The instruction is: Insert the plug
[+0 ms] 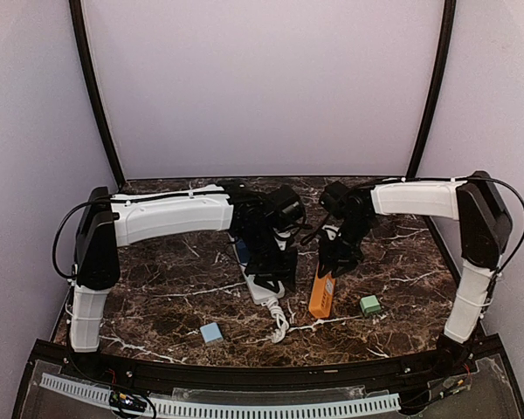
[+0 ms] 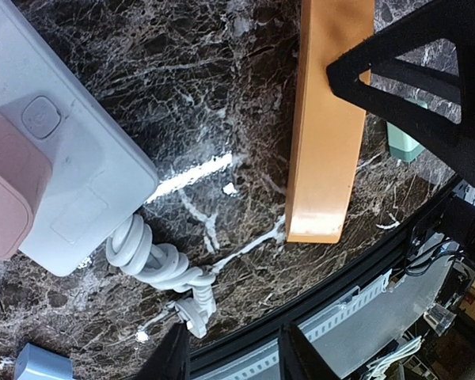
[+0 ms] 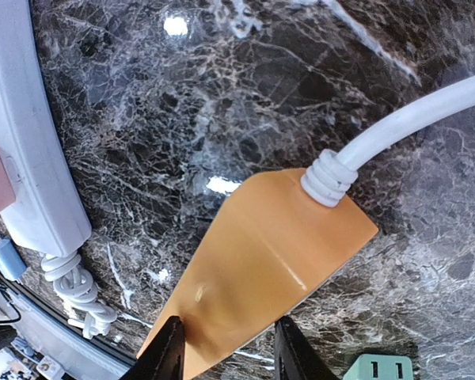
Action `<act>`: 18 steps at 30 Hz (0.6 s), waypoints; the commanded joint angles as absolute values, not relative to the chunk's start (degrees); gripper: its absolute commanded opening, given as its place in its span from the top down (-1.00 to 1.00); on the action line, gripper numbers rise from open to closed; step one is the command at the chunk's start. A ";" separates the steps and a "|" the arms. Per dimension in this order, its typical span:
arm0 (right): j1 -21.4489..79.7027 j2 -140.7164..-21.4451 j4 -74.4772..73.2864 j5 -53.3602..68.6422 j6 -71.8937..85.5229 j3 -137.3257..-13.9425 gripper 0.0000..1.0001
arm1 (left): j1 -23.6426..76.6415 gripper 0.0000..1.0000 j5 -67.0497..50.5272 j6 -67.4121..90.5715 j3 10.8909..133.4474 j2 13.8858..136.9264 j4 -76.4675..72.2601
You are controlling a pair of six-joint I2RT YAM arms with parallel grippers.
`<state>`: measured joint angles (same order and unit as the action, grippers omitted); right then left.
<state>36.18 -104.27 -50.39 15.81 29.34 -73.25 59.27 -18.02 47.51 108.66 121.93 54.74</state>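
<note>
The white power strip (image 2: 71,150) lies flat on the dark marble surface (image 1: 157,288). On its face sits the pink plug (image 2: 8,190), close against the strip. The picture edge cuts the plug off in both wrist views, so I cannot tell how deep it sits. In the view from above, the left gripper (image 2: 237,352) covers this part of the strip. Its jaws are spread a little and nothing is between them. The white cord (image 2: 158,269) of the strip is wound in a tight coil at the near end.

Near the strip lies a long orange block (image 3: 261,261). A white cable (image 3: 412,119) enters its far end through a ribbed sleeve. The right gripper (image 3: 229,344) stands over the block with one finger at each side. Whether the jaws pinch it or only straddle it, I cannot tell. A green block (image 3: 380,368) with two dark slots is near it, half cut off by the frame. A light blue block (image 1: 211,333) lies apart from the others, close to the front edge.
</note>
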 commanded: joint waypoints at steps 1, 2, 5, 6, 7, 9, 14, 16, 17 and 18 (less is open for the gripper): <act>38.40 -112.72 -58.37 3.60 28.28 -77.81 0.25 | 59.27 0.23 -18.70 44.16 106.82 118.80 56.35; 38.59 -113.98 -59.85 2.80 28.66 -79.48 0.25 | 59.26 0.23 -18.49 43.10 106.47 118.59 57.11; 39.11 -116.64 -62.45 2.64 29.60 -84.05 0.24 | 59.18 0.23 -16.32 41.10 104.91 116.63 58.76; 39.30 -117.70 -63.62 2.64 29.97 -85.62 0.24 | 59.16 0.23 -15.85 40.31 103.53 116.11 59.38; 39.62 -118.82 -64.76 2.59 30.37 -87.09 0.24 | 59.15 0.23 -15.12 39.93 102.74 114.87 59.56; 40.54 -120.95 -67.18 1.76 31.02 -90.28 0.22 | 59.15 0.23 -14.04 38.85 99.96 112.51 59.52; 43.27 -125.76 -71.42 1.52 33.88 -96.99 0.20 | 58.43 0.22 -9.51 36.71 93.36 105.88 61.10; 43.98 -127.62 -72.44 2.09 35.02 -99.37 0.19 | 58.21 0.21 -7.41 35.89 91.45 103.32 62.14; 44.36 -128.42 -72.95 2.18 35.58 -100.39 0.19 | 58.20 0.21 -6.60 35.61 90.12 102.37 62.84; 44.56 -129.20 -73.41 2.20 36.09 -101.46 0.19 | 58.21 0.20 -5.03 35.07 89.45 100.67 63.11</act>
